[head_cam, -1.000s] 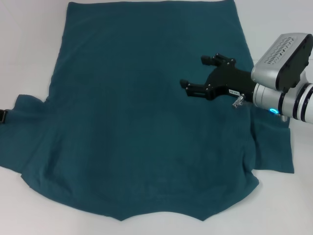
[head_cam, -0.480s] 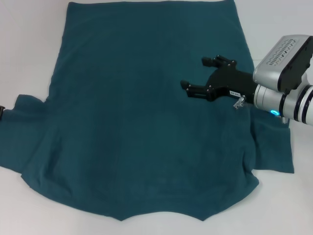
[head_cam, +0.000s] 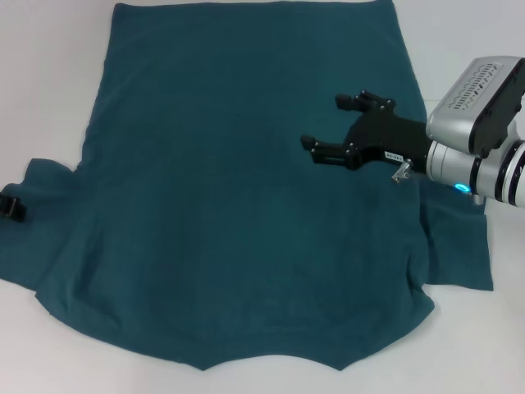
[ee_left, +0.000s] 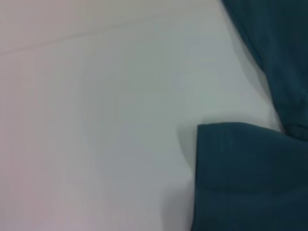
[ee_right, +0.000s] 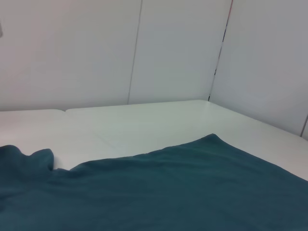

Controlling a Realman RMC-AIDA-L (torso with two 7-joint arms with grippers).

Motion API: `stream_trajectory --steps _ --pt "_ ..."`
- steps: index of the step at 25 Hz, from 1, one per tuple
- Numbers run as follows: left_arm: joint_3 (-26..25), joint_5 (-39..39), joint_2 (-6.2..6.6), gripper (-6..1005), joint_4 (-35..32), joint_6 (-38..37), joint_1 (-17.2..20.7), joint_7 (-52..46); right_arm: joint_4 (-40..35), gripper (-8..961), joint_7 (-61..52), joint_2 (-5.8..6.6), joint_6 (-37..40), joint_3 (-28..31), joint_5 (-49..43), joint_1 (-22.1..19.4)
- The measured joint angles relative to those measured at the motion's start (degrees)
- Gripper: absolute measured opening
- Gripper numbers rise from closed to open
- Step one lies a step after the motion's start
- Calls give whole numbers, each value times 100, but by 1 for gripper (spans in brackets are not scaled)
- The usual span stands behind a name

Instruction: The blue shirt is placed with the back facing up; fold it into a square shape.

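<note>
Jaws spread wide and holding nothing, the right gripper [head_cam: 330, 123] hangs over the right half of the blue shirt [head_cam: 238, 189]; whether its tips touch the cloth is hard to judge. The shirt lies flat on the white counter [head_cam: 49, 82], plain side up, sleeves out. The left gripper [head_cam: 11, 206] barely shows at the left sleeve's edge, its jaws unreadable.
</note>
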State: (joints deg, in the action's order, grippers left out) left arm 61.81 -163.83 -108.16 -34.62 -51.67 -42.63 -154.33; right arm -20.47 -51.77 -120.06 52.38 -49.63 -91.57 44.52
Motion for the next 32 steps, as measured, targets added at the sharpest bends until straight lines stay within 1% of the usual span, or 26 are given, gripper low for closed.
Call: stream_trajectory --steps 3,13,19,32 --pt "1 0 -1 490 15 64 19 -3 0 941 -12 1 7 -3 0 -18" --pt "-2 0 -9 728 78 280 41 44 0 941 -37 -27 64 -3 -1 -22" --pt "-2 0 -6 895 88 348 60 43 -7 941 -85 -26 76 -3 -1 -23" --pt "2 2 -13 880 211 567 73 43 31 941 -96 -26 76 -3 -1 -32"
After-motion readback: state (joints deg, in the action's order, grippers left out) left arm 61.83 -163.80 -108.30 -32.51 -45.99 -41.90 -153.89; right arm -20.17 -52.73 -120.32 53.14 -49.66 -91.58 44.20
